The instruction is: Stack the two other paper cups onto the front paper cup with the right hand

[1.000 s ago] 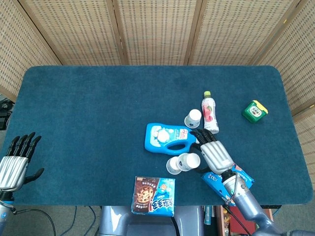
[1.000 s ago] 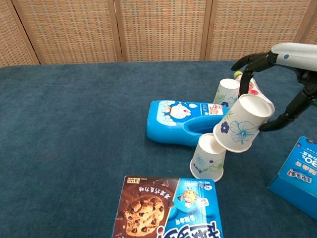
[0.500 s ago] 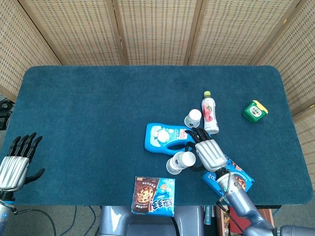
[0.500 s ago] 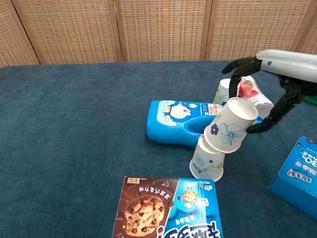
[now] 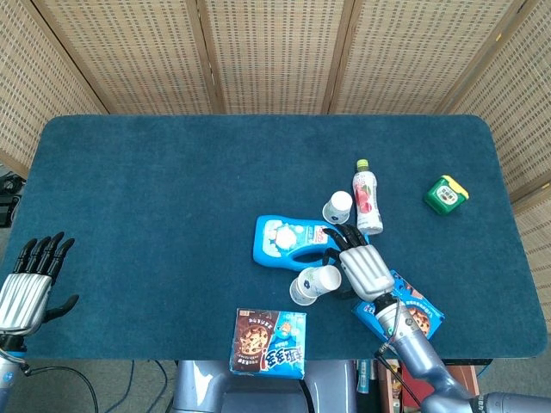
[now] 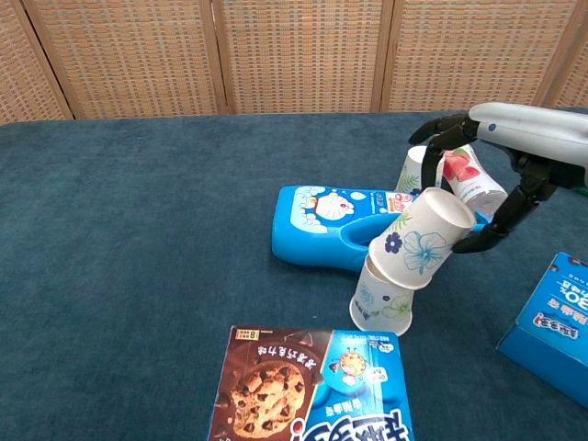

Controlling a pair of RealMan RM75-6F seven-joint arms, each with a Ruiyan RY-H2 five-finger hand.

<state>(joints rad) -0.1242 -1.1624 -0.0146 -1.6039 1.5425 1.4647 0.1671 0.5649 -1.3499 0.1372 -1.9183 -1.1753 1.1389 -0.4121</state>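
Lower now than a second ago, my right robot hand (image 6: pixel 501 184) holds the tilted cup (image 6: pixel 421 240) so its open mouth half-caps the front cup (image 6: pixel 381 300) on the worktop (image 6: pixel 138 239) — third cup (image 6: pixel 420 169) waits behind

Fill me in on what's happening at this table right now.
The right robot hand holds a flowered paper cup upside down and tilted, its open end meeting the top of the front paper cup, not yet seated. The third paper cup stands behind, between the blue Doraemon bottle and a drink bottle. The left robot hand rests idle and open at the table's left edge.
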